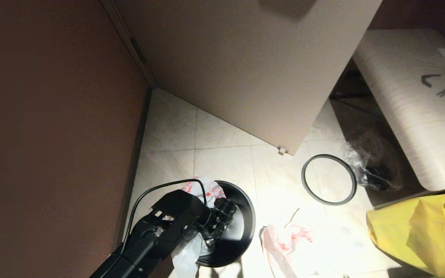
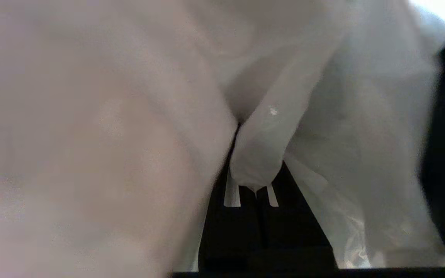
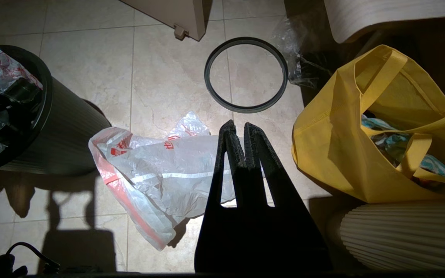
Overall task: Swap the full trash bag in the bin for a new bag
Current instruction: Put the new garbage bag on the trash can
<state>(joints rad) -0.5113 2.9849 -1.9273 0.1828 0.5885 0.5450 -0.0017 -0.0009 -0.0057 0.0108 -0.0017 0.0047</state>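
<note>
The robot's left gripper (image 1: 222, 216) reached down into the mouth of the bin (image 1: 245, 227), a black ribbed can standing upright on the tiled floor (image 1: 222, 131) beside a dark wall. Its jaws were clamped on a fold of thin white film, part of a red-printed white bag (image 1: 203, 189) bunched at the bin's mouth and spilling over its near rim. A second white bag (image 3: 157, 170) with red print and a pink-red edge lay flat on the tiles just beside the bin, its long axis running from the bin toward the yellow tote (image 3: 381, 127). One grey rim ring (image 1: 328, 179) lay flat on the floor, apart from the bin, near a clear film bag (image 1: 369, 166) holding dark things. The right gripper (image 3: 238, 129) hung above the flat bag, fingers together and empty.
</note>
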